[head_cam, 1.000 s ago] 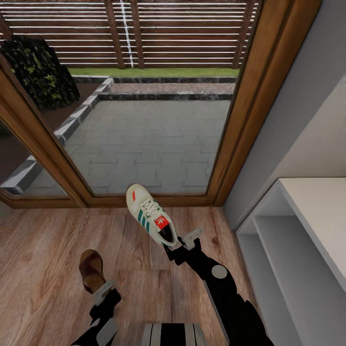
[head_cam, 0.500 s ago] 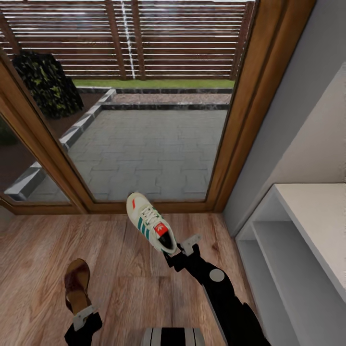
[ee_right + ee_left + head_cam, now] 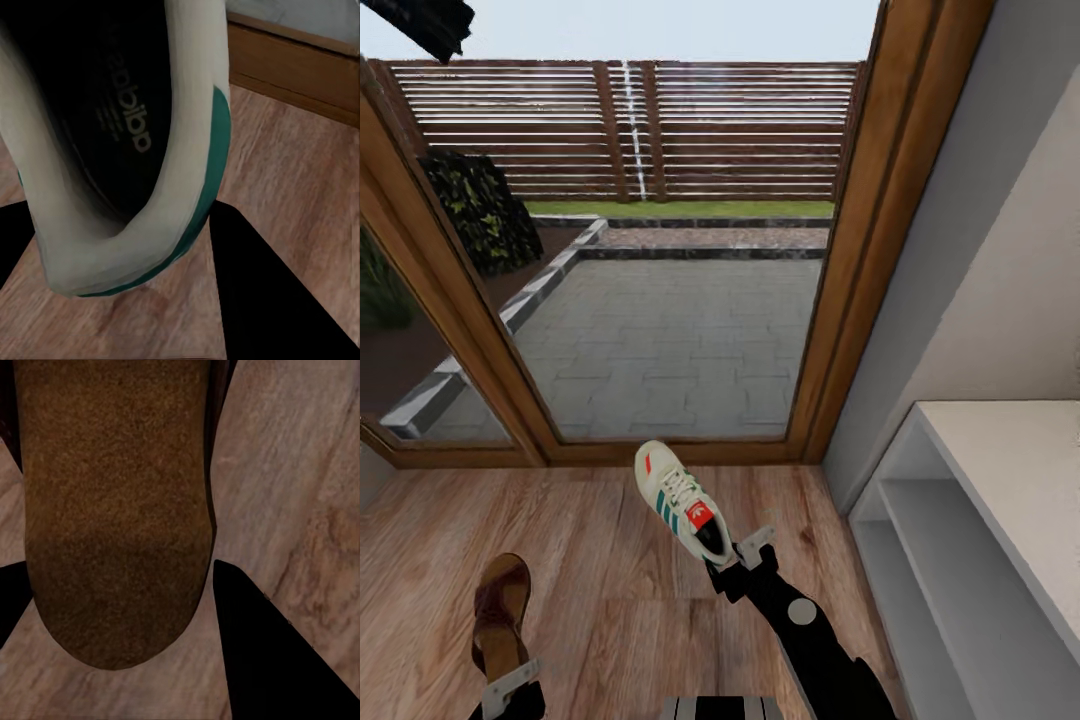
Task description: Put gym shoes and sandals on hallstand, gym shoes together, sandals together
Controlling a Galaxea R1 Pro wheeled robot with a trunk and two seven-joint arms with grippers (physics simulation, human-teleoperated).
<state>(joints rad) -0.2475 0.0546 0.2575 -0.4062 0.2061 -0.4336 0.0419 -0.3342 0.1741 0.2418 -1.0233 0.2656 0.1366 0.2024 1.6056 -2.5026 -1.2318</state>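
White shoe point(image 3: 682, 502) pinched at heel by right gripper point(image 3: 743, 556), left of rack point(image 3: 960, 540). Left gripper point(image 3: 510, 682) pinches sandal point(image 3: 498, 610). Lift both high, keep level, swing onto rack.

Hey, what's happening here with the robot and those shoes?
The robot holds one shoe in each arm. Its right gripper clamps the heel of a cream gym shoe with green stripes; its left gripper grips the heel of a brown sandal. Both are over the wood floor by the glass door. The grey shoe rack stands to the right, its visible shelves empty.
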